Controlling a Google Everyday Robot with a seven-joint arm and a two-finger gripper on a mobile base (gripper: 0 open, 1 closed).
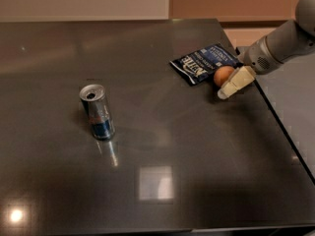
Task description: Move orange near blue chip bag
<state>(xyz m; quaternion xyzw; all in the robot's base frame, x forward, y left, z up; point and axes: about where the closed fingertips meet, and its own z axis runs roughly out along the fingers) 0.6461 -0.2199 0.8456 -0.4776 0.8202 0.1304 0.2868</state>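
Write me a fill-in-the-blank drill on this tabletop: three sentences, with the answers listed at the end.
1. The orange lies right beside the chip bag, whose colour is dark ____.
2. The drink can stands ____ on the table, far from the bag.
3. The gripper is near the table's right-hand edge, and the thing nearest to it is the ____.

Missing words: blue; upright; orange.
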